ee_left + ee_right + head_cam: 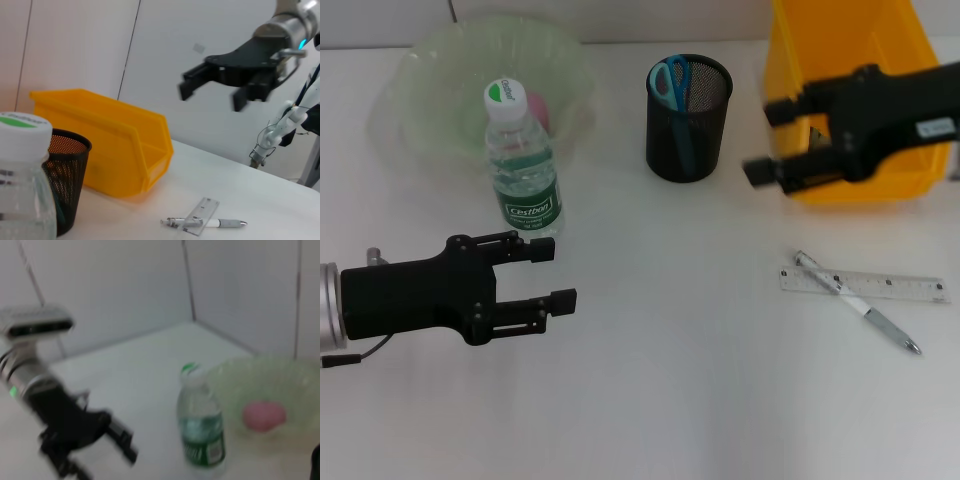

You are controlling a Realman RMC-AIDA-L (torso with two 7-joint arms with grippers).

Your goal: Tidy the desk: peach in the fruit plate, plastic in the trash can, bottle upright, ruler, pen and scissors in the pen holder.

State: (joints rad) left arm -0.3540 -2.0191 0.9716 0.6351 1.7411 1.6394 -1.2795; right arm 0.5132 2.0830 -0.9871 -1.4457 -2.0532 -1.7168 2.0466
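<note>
1. the peach (pixel 537 108) lies in the fruit plate (pixel 430 70) at the far left corner of the counter (pixel 670 380), so by the look of it that part is done.
2. the bottle (pixel 523 165) stands upright with its cap on, just in front of the plate; it too seems settled.
3. the scissors (pixel 672 85) stand handles-up in the pen holder (pixel 689 117) at the middle of the far edge, a fair sign they are already stowed.
4. the trash can (pixel 850 100), a yellow bin, sits at the far right corner; what is inside cannot be told, and no loose plastic shows on the counter.
5. the ruler (pixel 890 285) lies flat near the right edge, and the pen (pixel 855 300) rests across it, touching it. these two look like what is left.
6. the right gripper (pixel 767 140) hangs above the front of the trash can, fingers parted and holding nothing, probably placed to reach the pen and ruler nearer the right edge.
7. the left gripper (pixel 555 275) hovers by the left edge, in front of the bottle, fingers apart and empty, likely kept aside.
</note>
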